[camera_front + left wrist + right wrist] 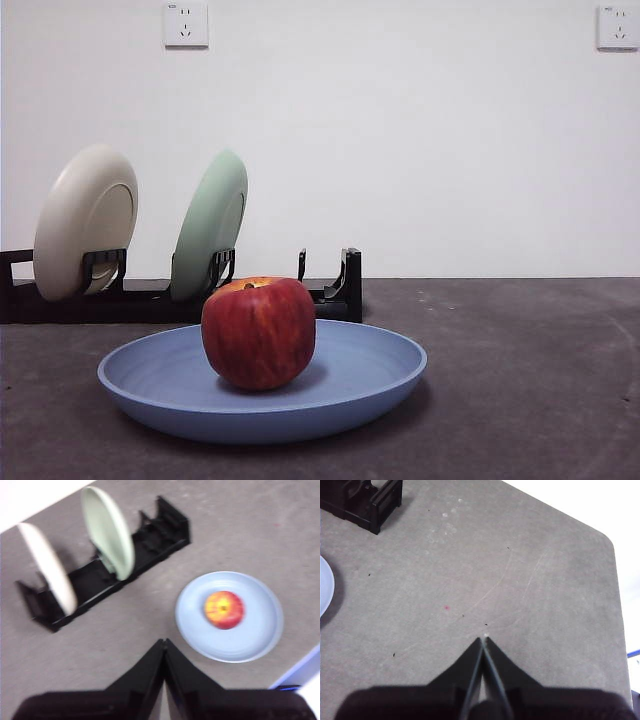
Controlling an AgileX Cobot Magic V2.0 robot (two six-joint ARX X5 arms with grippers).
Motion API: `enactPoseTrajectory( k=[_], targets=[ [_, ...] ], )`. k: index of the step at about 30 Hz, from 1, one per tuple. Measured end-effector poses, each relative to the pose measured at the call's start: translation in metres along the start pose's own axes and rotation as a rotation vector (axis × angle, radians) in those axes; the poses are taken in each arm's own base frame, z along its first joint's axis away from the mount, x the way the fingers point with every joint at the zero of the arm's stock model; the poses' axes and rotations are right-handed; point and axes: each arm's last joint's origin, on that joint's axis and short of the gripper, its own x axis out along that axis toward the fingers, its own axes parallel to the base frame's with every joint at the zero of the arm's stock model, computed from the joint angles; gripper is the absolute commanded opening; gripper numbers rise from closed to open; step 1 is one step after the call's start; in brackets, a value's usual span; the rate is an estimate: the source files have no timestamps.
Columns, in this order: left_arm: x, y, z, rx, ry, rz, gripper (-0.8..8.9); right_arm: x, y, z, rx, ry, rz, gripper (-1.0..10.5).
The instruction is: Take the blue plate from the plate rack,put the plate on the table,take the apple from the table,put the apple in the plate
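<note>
The apple (259,332) sits in the blue plate (150,385) on the tabletop (530,380); nothing seems left. Both the left gripper (164,642) and right gripper (484,640) hang clear with jaws together, empty.

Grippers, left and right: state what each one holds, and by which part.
Nothing: left gripper and right gripper are both shut and empty; the apple sits free in the blue plate.

My left end effector (164,642) hangs high above the table (125,630) with its two black jaws pressed together to a single point, holding nothing. My right end effector (484,640) shows the same pose over its own side, jaws closed tip to tip and empty. In the front view I see neither arm.
</note>
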Motion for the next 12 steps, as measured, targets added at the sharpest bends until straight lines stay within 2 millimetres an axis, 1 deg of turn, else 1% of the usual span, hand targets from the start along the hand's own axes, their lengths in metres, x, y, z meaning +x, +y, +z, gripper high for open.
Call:
enactPoseTrajectory(
  k=[4, 7, 10, 12],
  targets=[
    [0.002, 0.011, 0.004, -0.043, -0.078, 0.087, -0.04, 0.0, 0.0, 0.0, -0.001, 0.001, 0.0, 0.0],
    [0.008, 0.018, 0.006, -0.05, -0.206, 0.098, -0.04, 0.0, 0.0, 0.0, -0.001, 0.001, 0.0, 0.0],
    [0.02, 0.024, 0.002, 0.003, -0.348, 0.077, -0.04, 0.0, 0.001, 0.0, -0.002, 0.002, 0.0, 0.0],
    [0.035, 0.028, -0.005, 0.051, -0.438, 0.063, -0.04, 0.0, 0.001, 0.0, -0.002, 0.002, 0.0, 0.0]
  ],
)
